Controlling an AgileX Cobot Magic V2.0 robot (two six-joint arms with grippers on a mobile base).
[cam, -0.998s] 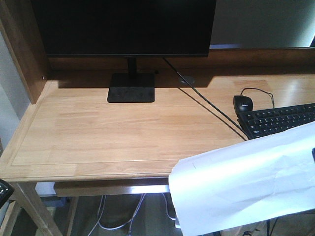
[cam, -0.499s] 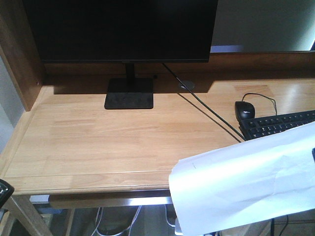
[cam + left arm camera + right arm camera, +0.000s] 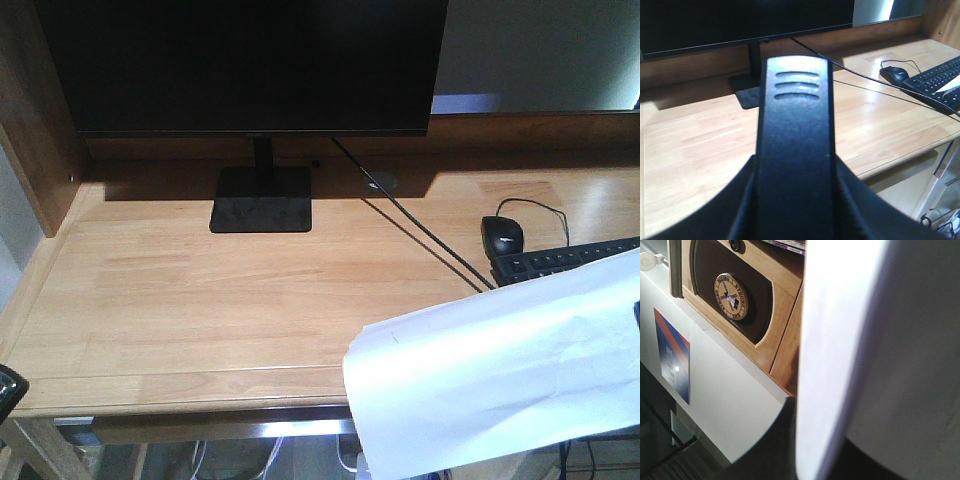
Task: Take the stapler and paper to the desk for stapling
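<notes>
The black stapler fills the left wrist view, ridged end up, with my left gripper shut on its sides. It hangs in front of the light-wood desk. The white paper hangs in the air at the lower right of the front view, covering the desk's front right corner and part of the keyboard. In the right wrist view the paper runs edge-on between the dark jaws of my right gripper, which is shut on it. A dark tip shows at the front view's left edge.
A black monitor on a square base stands at the back. A cable runs diagonally to the right. A black mouse and keyboard lie at the right. A wooden side panel bounds the left.
The desk has slid lower and nearer in the front view and the monitor looms larger. The paper keeps its place in the frame, held as before.
</notes>
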